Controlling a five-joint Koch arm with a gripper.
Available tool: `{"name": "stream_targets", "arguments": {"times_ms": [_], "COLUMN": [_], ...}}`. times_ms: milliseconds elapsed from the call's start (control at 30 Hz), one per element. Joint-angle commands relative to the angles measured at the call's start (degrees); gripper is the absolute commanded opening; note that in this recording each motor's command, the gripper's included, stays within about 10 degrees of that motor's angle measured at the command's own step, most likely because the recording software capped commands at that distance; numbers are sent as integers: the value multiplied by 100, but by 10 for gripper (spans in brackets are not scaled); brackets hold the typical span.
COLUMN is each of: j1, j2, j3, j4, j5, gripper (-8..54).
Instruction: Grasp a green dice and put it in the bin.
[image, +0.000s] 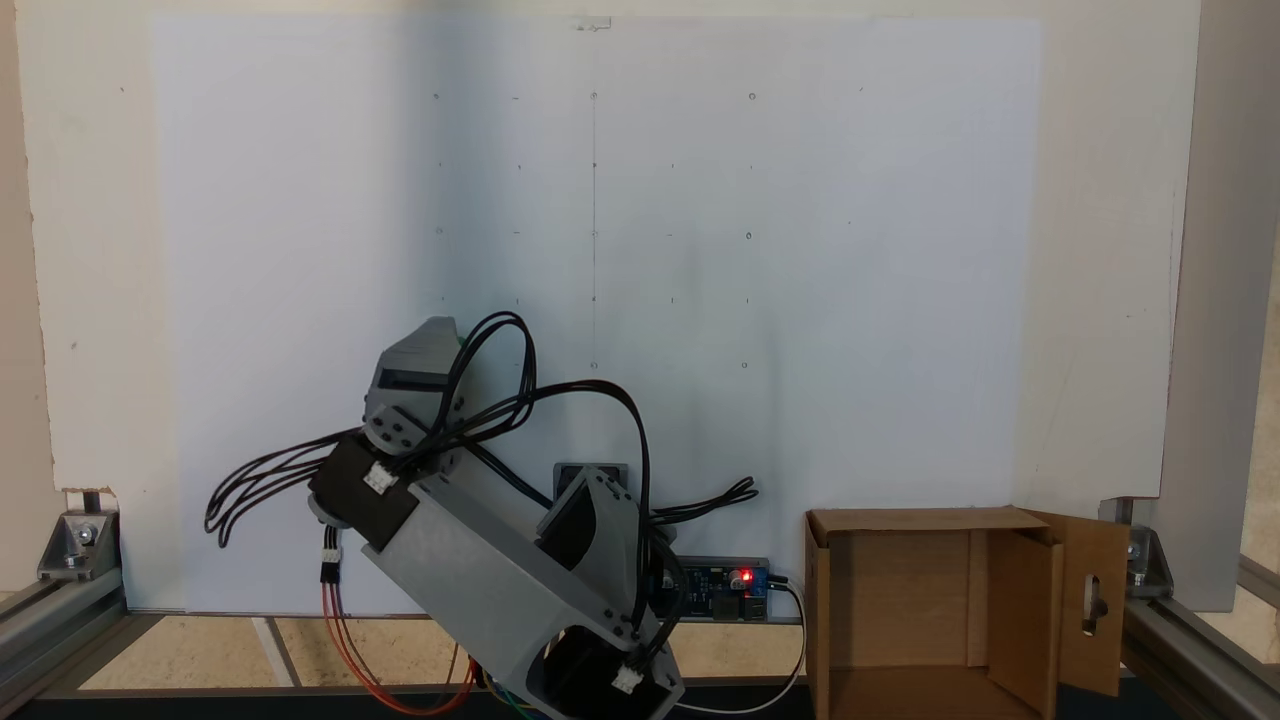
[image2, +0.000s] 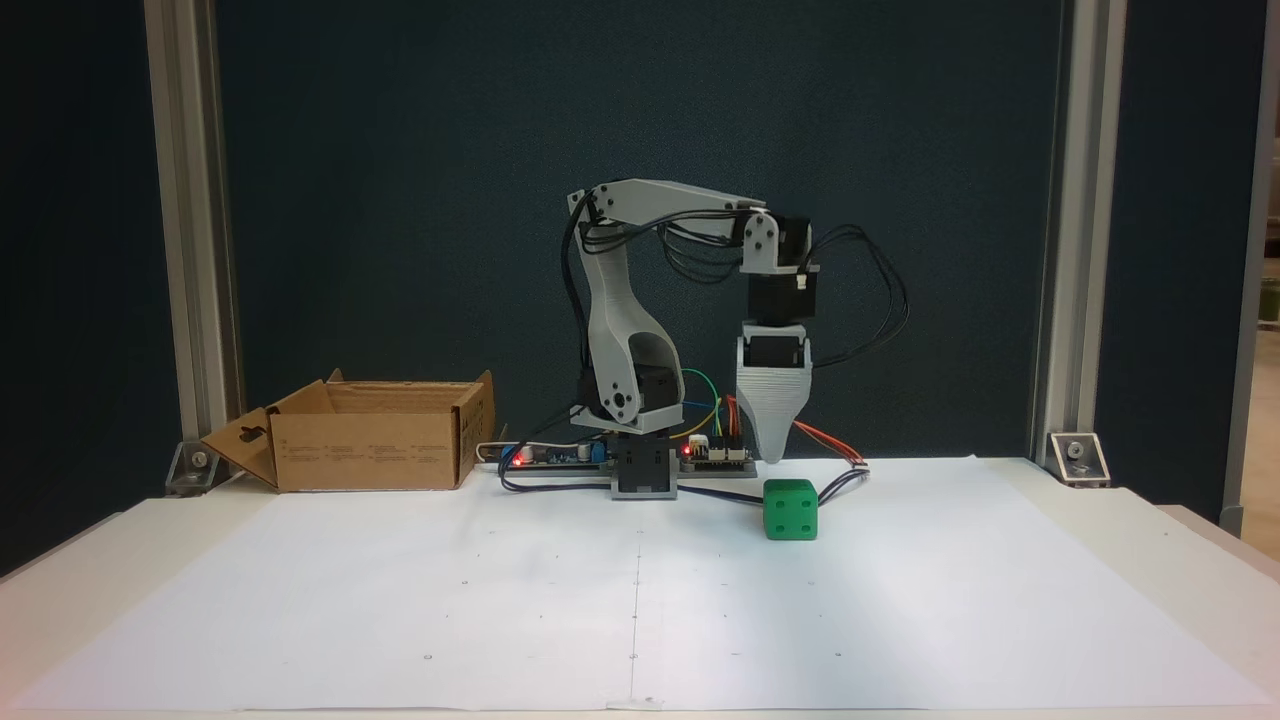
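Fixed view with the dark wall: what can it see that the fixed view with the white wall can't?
In a fixed view, the green dice sits on the white paper, not touching the pincer that points down near it. In a fixed view from higher up, the inside of the bin looks bare. Both fixed views share the grey arm and the bin.

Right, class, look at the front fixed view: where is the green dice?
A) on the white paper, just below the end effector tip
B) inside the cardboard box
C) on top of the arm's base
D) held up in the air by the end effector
A: the green dice rests on the white paper, with the end effector just above it and the cardboard box far to the left.
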Motion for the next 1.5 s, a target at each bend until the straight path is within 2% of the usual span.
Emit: {"name": "stream_targets", "arguments": {"times_ms": [0,767,1467], "j1": [-18,-9,-53], "j2": [141,747,-290], "j3": [-123,712,853], "j4": [-62,-1169,-1890], "j5": [229,264,281], "gripper": [413,413,413]}}
